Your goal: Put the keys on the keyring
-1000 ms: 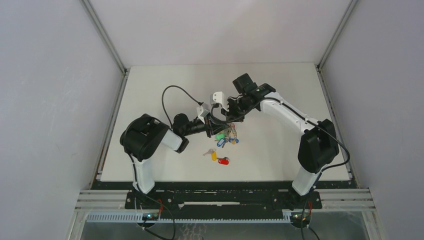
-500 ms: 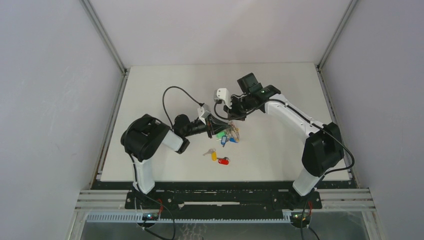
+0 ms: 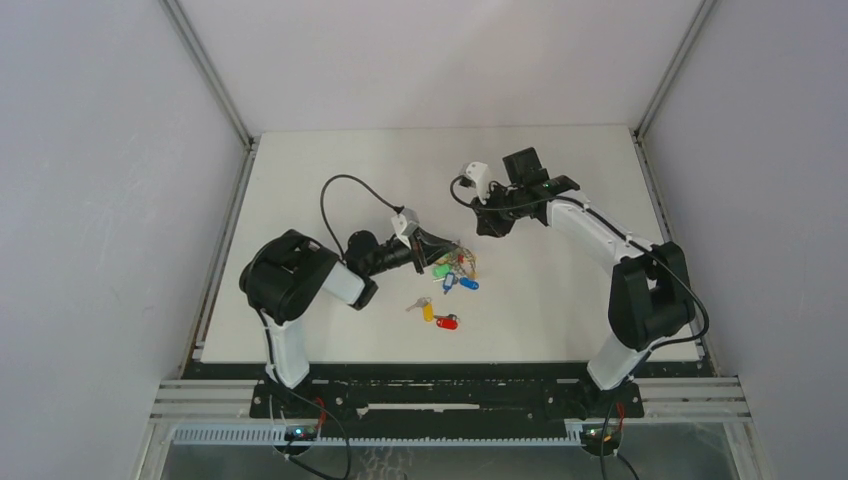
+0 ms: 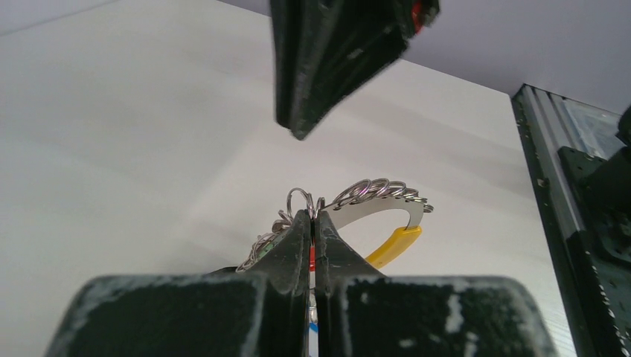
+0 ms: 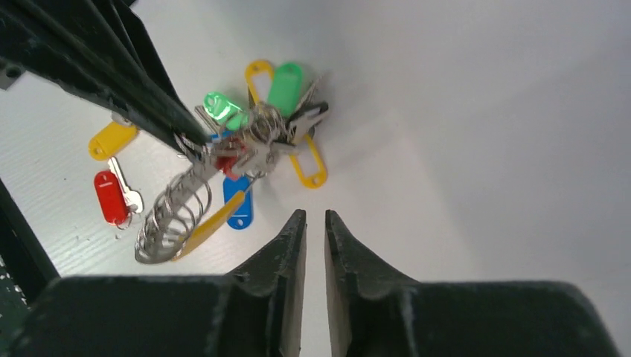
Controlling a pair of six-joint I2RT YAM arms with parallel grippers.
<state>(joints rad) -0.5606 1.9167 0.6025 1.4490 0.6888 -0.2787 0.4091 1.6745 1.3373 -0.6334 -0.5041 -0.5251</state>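
holding step: left gripper [image 4: 313,220] is pinched on the keyring [image 4: 374,195] at the middle of the table [image 3: 320,180]. right gripper [image 5: 312,217] hangs empty, jaws barely apart. loose keys [image 5: 111,197] lie nearer the front edge; guessing it grabs one next.

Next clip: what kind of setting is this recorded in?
Probably a lab test cell: white tabletop, plain grey wall panels with metal corner posts, and two robot arms bolted to a black base rail.

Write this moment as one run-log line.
left jaws: shut on keyring | right jaws: slightly open, empty, clear of keyring | red-tagged key, yellow-tagged key: loose on table
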